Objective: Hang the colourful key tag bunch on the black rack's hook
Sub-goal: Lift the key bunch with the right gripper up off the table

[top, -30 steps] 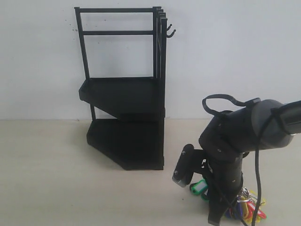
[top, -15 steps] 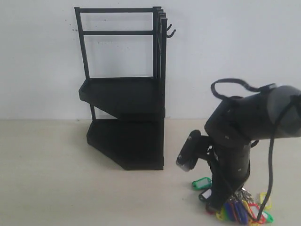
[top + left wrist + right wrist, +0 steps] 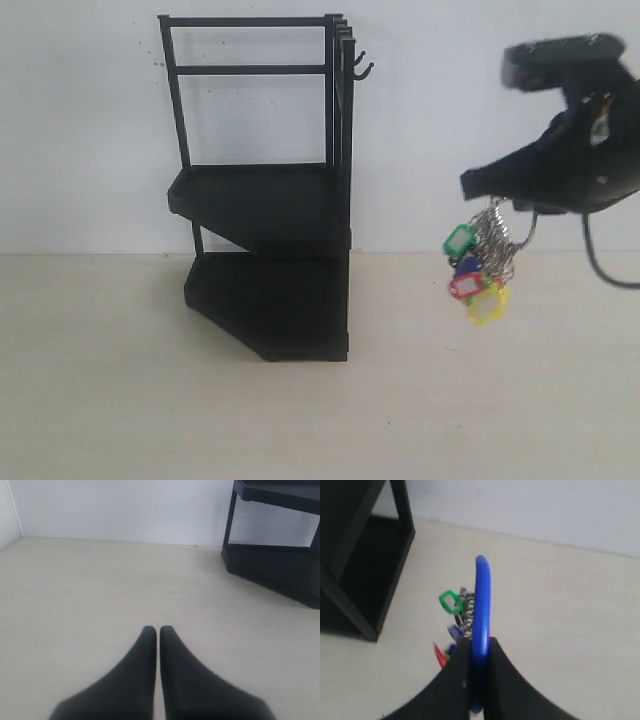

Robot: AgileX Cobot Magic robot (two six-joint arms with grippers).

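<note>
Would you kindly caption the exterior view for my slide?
Right gripper holds the colourful key tag bunch aloft, right of the black rack.

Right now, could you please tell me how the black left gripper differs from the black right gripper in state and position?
The right gripper is shut on the blue loop of the colourful key tag bunch; the left gripper is shut on nothing. The right gripper shows in the exterior view, right of the black rack; the left gripper does not. Both are black and shut.
</note>
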